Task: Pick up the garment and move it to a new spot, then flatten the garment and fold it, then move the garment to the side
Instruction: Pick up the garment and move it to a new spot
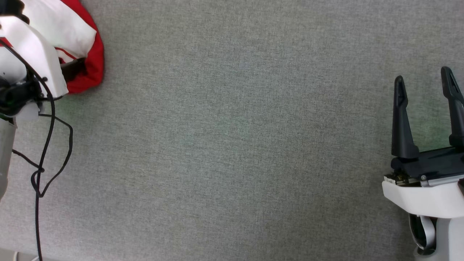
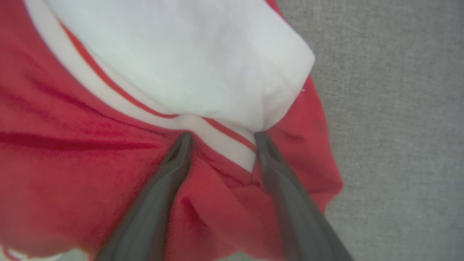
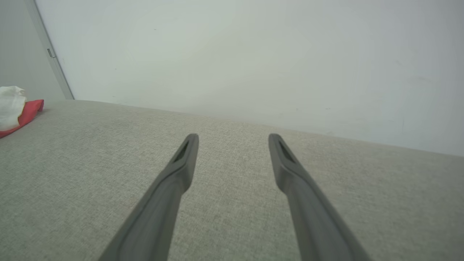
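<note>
garment (image 1: 91, 61) sits bunched, not folded, at far left of the grey surface (image 1: 232, 145), left gripper (image 2: 221, 136) spread wide, tips on it but unclamped, right gripper (image 1: 424, 78) released and idle, so I reckon pickup, flatten, fold all remain

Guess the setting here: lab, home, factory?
Probably an indoor test room: a wide surface covered in plain grey fabric, a bare white wall behind it, and a red-and-white shirt bunched at the left end.

Right hand (image 1: 422, 74): two long tapered black fingers (image 1: 400, 123) are fitted on a dark base, with a white shell (image 1: 424, 201) beneath. Left arm (image 1: 36, 54): white casing, hung with loose black cables (image 1: 37, 217).
</note>
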